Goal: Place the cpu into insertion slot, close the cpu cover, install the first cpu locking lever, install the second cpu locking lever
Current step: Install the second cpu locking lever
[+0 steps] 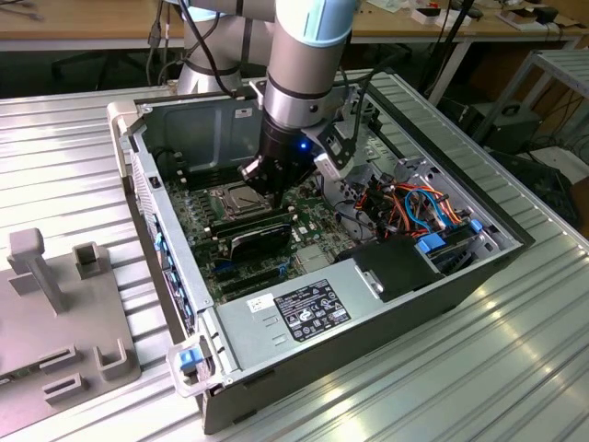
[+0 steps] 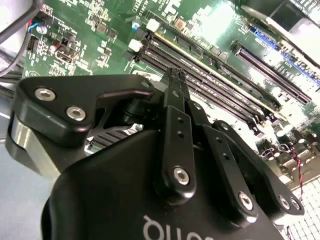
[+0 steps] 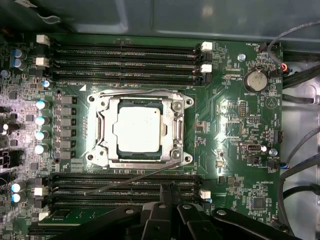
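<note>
In the first wrist view the cpu (image 3: 137, 130) lies flat in the insertion slot (image 3: 181, 131), its silver top showing through the window of the cpu cover (image 3: 103, 131), which lies closed over it. One thin wire locking lever (image 3: 135, 93) runs along the socket's edge by the upper memory slots. The other lever (image 3: 130, 178) slants away from the socket over the lower memory slots, its free end loose. My gripper (image 3: 167, 192) is shut, empty, just off the socket beside that slanting lever. Its fingertips (image 2: 172, 75) meet over the memory slots. In the exterior view the gripper (image 1: 264, 184) hangs over the socket (image 1: 241, 200).
The open computer case (image 1: 175, 276) stands on a ribbed metal table. A power supply (image 1: 313, 308) sits at its near side, coloured cables (image 1: 419, 207) at the exterior view's right. Long black memory slots (image 3: 125, 50) flank the socket. A grey fixture (image 1: 64, 304) lies to the exterior view's left.
</note>
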Robot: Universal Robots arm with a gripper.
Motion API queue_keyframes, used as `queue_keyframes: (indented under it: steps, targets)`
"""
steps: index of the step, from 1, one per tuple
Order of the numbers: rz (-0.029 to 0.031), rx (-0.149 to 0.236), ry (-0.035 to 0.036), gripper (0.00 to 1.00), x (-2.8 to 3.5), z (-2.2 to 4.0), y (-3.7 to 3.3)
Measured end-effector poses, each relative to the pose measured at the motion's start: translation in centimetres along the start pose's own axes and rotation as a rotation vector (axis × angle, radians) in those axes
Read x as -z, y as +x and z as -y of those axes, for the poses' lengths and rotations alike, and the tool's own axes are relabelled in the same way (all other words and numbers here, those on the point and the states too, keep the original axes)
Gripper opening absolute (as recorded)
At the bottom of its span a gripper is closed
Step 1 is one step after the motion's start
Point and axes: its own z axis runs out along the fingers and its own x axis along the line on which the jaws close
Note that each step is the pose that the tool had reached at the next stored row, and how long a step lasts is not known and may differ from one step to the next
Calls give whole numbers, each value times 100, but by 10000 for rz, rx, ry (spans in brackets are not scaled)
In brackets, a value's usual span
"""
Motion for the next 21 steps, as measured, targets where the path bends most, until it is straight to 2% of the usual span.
queue_keyframes:
  steps: [14, 21]
  targets:
    - [0, 2, 0, 11, 1, 27, 0]
    - [0, 2, -1, 11, 2, 74, 1]
